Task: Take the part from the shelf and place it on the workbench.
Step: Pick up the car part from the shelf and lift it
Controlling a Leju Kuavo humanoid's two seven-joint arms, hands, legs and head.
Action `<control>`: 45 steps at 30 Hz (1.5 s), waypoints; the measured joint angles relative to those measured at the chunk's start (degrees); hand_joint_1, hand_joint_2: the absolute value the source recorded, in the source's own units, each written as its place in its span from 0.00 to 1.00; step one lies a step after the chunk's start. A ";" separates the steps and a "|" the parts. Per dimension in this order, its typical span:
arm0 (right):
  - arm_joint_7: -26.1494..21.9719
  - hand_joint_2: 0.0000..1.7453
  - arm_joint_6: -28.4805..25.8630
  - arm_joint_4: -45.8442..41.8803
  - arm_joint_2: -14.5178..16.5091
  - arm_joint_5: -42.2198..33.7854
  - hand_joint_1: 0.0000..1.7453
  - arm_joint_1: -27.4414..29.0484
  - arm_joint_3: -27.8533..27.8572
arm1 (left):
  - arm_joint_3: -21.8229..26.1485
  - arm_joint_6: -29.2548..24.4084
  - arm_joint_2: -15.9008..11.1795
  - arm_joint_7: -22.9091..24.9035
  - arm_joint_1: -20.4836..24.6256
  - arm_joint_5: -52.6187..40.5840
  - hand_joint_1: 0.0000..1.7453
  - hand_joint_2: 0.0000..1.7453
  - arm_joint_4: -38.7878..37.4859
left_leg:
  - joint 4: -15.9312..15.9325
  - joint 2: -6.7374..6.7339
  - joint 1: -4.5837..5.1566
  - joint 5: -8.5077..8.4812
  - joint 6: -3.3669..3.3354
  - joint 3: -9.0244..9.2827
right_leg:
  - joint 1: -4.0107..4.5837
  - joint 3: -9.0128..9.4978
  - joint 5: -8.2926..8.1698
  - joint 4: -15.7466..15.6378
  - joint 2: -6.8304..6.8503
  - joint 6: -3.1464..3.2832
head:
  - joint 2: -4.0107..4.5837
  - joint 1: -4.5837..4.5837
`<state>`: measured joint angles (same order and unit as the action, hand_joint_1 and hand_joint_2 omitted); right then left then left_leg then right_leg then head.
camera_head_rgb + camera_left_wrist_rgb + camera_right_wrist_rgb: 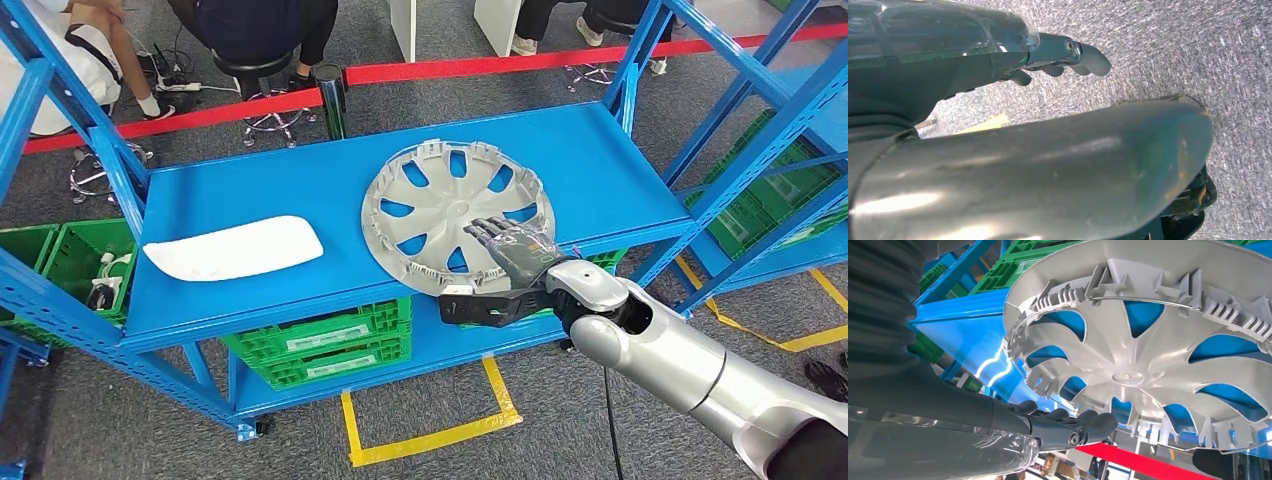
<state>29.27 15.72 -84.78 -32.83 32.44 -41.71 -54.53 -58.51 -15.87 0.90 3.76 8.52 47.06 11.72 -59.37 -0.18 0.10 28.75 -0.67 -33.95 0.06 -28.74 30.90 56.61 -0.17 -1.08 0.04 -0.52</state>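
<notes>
Right robot hand (512, 245) open-fingered, empty, over hubcap's (440, 205) near rim at shelf (250, 190) front edge.

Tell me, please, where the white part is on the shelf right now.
In the head view the white part lies flat on the left of the blue shelf, apart from the hubcap on its right, above the green crates.
</notes>
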 joint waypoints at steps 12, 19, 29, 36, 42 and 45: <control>-0.08 1.00 0.00 0.00 0.00 0.02 0.00 0.00 0.00 | 0.00 0.01 0.00 0.00 0.00 0.00 0.00 0.00 0.00 | 0.00 -0.03 0.00 0.00 0.00 0.00 | 0.00 0.00 0.00 0.00 0.00 0.00 | -0.01 0.00; -1.74 1.00 0.46 0.27 0.11 0.21 0.00 0.03 -0.03 | 0.00 0.19 0.04 -0.08 0.00 -0.22 0.00 0.00 0.00 | 0.00 -0.05 0.00 0.00 0.00 0.00 | 0.00 0.00 0.00 0.00 0.00 0.00 | 0.00 0.00; -6.70 1.00 3.46 4.51 4.01 6.79 0.00 -1.81 -3.21 | -0.07 1.26 0.71 1.06 0.59 -1.90 0.00 0.00 0.02 | 0.00 -0.48 -0.01 0.00 0.00 0.01 | 0.01 -0.01 0.00 0.01 -0.05 0.00 | 0.01 0.02; -7.67 1.00 3.19 10.16 6.58 8.24 0.00 -3.27 -5.65 | -0.07 1.44 0.85 1.69 0.44 -1.96 0.00 0.00 0.02 | 0.00 -0.60 0.00 0.00 0.00 0.01 | 0.01 -0.02 0.00 0.02 -0.12 0.00 | 0.01 0.01; -7.87 1.00 3.08 12.66 7.54 7.92 0.00 -3.47 -6.59 | -0.07 1.58 0.85 1.70 0.07 -1.97 0.00 0.00 0.02 | 0.00 -0.59 0.00 0.01 0.00 0.02 | 0.01 -0.02 0.00 0.02 -0.13 0.00 | 0.01 0.00; -7.88 1.00 2.99 13.77 7.92 7.85 0.00 -3.48 -7.08 | -0.07 1.62 0.84 1.70 0.07 -1.98 0.00 0.00 0.02 | 0.00 -0.56 0.00 0.00 0.00 0.02 | 0.01 -0.02 -0.01 0.01 -0.13 0.00 | 0.01 0.01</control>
<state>21.39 18.70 -71.01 -24.91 40.28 -45.19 -61.61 -58.58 -14.25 1.73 5.46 8.59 45.08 11.74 -59.37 -0.74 0.09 28.76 -0.68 -33.93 0.06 -28.77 30.89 56.63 -0.30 -1.07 0.04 -0.52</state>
